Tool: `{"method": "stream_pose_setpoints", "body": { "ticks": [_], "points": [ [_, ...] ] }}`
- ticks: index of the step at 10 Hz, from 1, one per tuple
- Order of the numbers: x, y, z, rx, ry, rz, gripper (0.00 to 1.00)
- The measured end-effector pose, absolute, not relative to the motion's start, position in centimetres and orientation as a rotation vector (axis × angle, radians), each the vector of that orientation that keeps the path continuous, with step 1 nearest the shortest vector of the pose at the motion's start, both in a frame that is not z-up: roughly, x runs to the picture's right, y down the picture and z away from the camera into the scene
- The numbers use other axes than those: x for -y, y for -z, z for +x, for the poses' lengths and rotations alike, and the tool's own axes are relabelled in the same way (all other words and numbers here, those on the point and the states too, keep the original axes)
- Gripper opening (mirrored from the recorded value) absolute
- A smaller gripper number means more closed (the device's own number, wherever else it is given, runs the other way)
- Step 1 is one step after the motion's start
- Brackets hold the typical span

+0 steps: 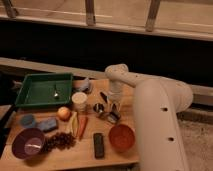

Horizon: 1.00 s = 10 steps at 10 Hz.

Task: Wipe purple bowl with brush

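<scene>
White-armed gripper point(113, 109) low over wooden table point(75, 156), jaws closed, seemingly on slim black brush point(103, 96), glossy round purple bowl point(27, 143) front-left.

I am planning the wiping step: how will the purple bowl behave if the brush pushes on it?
It will probably slide: the purple bowl looks glossy and sits loose on the wooden table. Being shallow and wide, it seems unlikely to tip. The shut end effector is across the table, by the brush.

Glossy purple bowl point(28, 143); matt wooden table point(70, 156) — gripper point(114, 106) beside metal cup point(99, 107).
</scene>
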<state>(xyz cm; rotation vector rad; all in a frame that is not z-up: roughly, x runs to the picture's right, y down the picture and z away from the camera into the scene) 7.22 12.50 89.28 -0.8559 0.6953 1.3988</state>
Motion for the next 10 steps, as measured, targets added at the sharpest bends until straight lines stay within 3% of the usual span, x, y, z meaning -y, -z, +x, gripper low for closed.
{"method": "stream_pose_setpoints", "body": {
  "ticks": [10],
  "points": [
    [-7.4, -86.8, 9.4, -0.614, -1.49, -0.708, 0.0]
  ]
}}
